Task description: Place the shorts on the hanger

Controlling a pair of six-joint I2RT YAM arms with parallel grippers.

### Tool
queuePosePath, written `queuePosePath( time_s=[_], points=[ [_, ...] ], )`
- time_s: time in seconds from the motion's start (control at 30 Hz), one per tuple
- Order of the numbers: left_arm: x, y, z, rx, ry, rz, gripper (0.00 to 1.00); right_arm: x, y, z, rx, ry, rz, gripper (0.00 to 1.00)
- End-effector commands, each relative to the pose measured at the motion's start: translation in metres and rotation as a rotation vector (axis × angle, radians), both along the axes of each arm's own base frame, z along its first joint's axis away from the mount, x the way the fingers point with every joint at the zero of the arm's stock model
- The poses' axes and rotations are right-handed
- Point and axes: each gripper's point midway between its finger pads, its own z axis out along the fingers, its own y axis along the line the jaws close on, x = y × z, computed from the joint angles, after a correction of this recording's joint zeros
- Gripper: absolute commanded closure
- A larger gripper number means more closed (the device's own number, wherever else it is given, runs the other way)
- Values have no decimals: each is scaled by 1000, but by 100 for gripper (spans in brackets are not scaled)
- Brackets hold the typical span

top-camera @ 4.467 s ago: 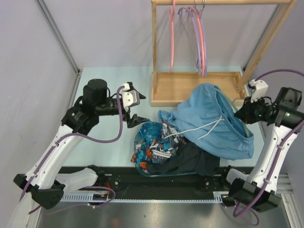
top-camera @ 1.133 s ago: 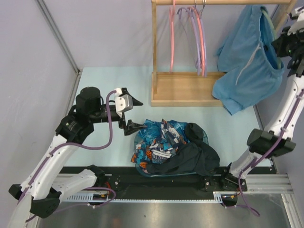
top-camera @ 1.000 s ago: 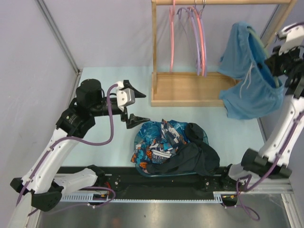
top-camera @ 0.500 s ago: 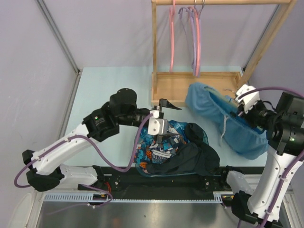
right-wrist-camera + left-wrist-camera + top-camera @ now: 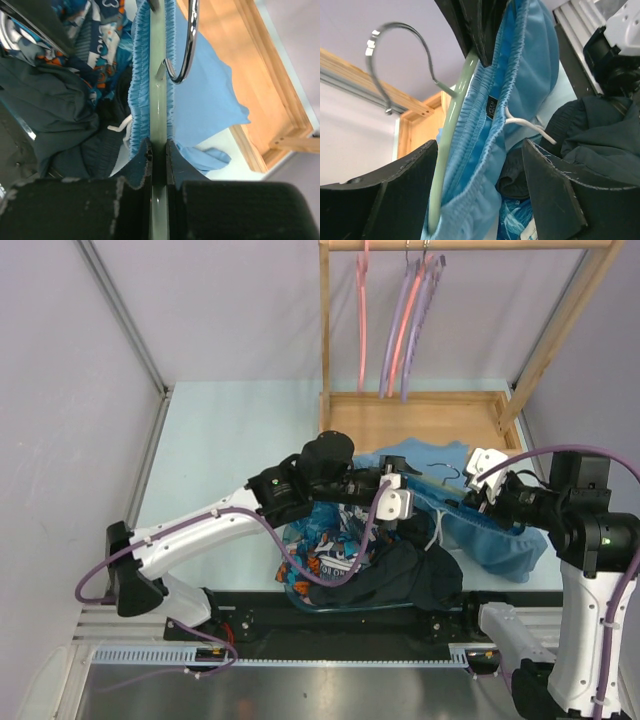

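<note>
The light sky-blue fabric shorts sit low, right of centre, with the waistband already gathered along the thin sage plastic hanger. Threading looks mostly done; settling and release remain. The hanger's bar runs from arm to arm, its hook seemingly pointing toward the back. The right gripper pinches that bar. The left gripper straddles the waistband, jaws apart.

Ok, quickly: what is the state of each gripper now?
Left gripper: open, jaws either side of the hanger and shorts.
Right gripper: closed on the hanger.

Lilac walls — wooden rack
</note>
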Motion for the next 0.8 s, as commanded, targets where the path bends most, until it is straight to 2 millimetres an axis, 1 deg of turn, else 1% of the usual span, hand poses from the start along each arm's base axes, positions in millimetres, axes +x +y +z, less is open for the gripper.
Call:
queuePosePath(
  time_s=[0.0,0.07,0.13,0.17,0.23,0.27,0.33,0.37,0.43,0.47,0.5,0.53,0.57,0.6,0.63,0.67,0.7,0.73,0.77],
  points=[
    [11,-7,20,-71,-44,50,27,-25,21,-5,83,90,92,100],
    [17,-9,11,-58,-32,77,28,-28,23,-5,87,85,106,100],
    [18,-10,5,-42,-22,84,29,-30,25,-5,95,88,119,100],
    [18,-12,-3,-22,-13,81,32,-29,26,-6,97,93,121,100],
    [17,-12,-9,-3,-5,78,37,-29,27,-7,94,91,135,100],
    [16,-12,-16,22,8,73,44,-29,27,-8,93,93,138,100],
    [14,-11,-22,45,24,67,53,-28,29,-7,101,94,152,100],
    [13,-9,-29,64,33,67,60,-27,30,-7,105,92,157,100],
    [13,-7,-33,77,40,73,68,-27,32,-6,113,92,170,100],
    [12,-5,-38,100,53,76,78,-27,33,-7,119,98,171,100],
    [12,-3,-38,105,68,80,85,-28,37,-6,123,97,196,100],
    [12,-1,-38,106,83,77,94,-27,37,-7,130,105,192,98],
    [11,2,-38,106,104,76,100,-26,38,-7,143,122,182,89],
    [13,7,-35,94,127,83,100,-26,39,-8,152,133,179,81],
    [10,10,-33,86,142,67,100,-26,39,-10,162,150,166,72],
    [8,14,-36,85,170,54,100,-24,39,-10,196,191,121,51],
    [13,19,-36,77,187,63,100,-24,39,-12,199,208,106,45],
    [8,24,-28,54,200,37,100,-25,38,-16,193,220,100,39],
    [8,28,-32,51,228,32,99,-26,36,-19,187,228,91,38]
  ],
)
